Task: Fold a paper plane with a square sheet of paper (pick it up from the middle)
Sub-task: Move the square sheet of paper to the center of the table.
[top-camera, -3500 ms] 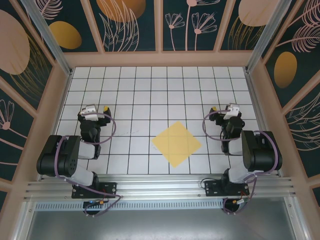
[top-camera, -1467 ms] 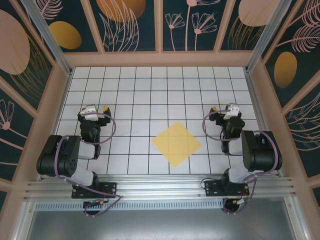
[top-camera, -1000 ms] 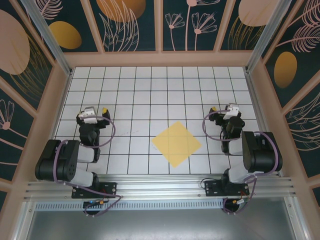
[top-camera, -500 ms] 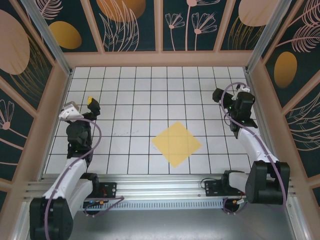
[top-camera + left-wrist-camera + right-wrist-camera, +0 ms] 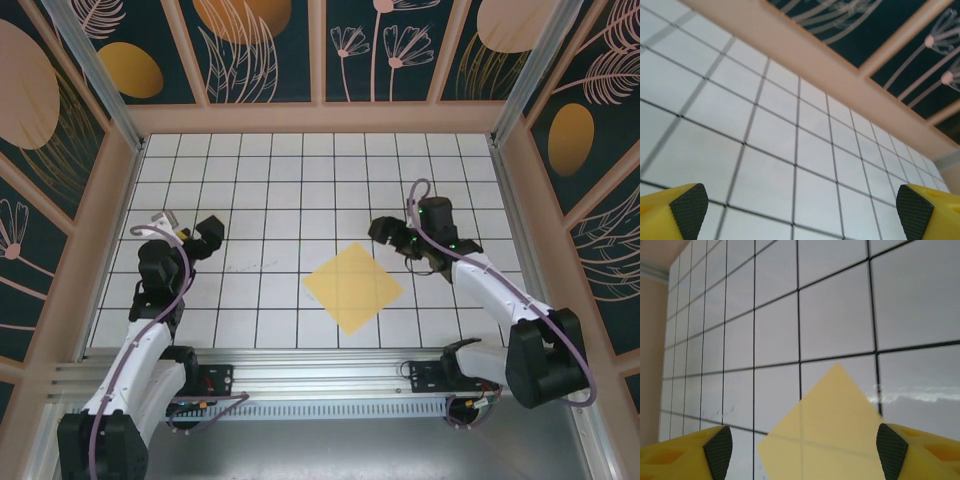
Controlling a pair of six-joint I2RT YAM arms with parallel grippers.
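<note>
Overhead, the square sheet of paper (image 5: 352, 288) is lying flat and unfolded on the table (image 5: 300, 180), turned cornerwise, close to the near edge and slightly right of centre. The right gripper (image 5: 385, 231) is hovering just past its far corner, jaws apart and empty. The left gripper (image 5: 190, 226) is hanging open near the left edge, well apart from it. At the left wrist, the pads (image 5: 687, 205) are standing wide over bare tiles (image 5: 770, 180). At the right wrist, open fingers (image 5: 717, 447) are framing the sheet's far corner. The approach seems to be in hand; next, the right gripper needs lowering onto the sheet's middle to pinch it.
</note>
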